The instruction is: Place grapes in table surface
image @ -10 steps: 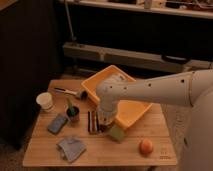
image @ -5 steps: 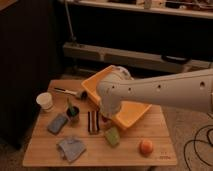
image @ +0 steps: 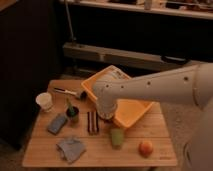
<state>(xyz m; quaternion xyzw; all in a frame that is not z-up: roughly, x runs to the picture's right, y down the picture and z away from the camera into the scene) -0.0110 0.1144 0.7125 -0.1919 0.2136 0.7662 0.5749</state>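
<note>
My gripper [image: 106, 113] hangs from the white arm, which reaches in from the right, and points down well above the light wooden table surface [image: 150, 131], left of the yellow-orange tray. A dark reddish patch at the gripper appears to be the grapes [image: 92, 120]. I cannot tell whether the grapes are held or resting on the wood.
The yellow-orange tray [image: 131, 111] is behind the arm. A white cup [image: 44, 101], a dark cup [image: 72, 113], a grey-blue sponge [image: 57, 123] and a grey cloth [image: 70, 148] are at the left. A pale green thing [image: 117, 136] and an orange-red fruit [image: 145, 147] are at the front right.
The arm's upper part has shifted a little over the tray. The gripper has risen a little above the same spot on the table.
</note>
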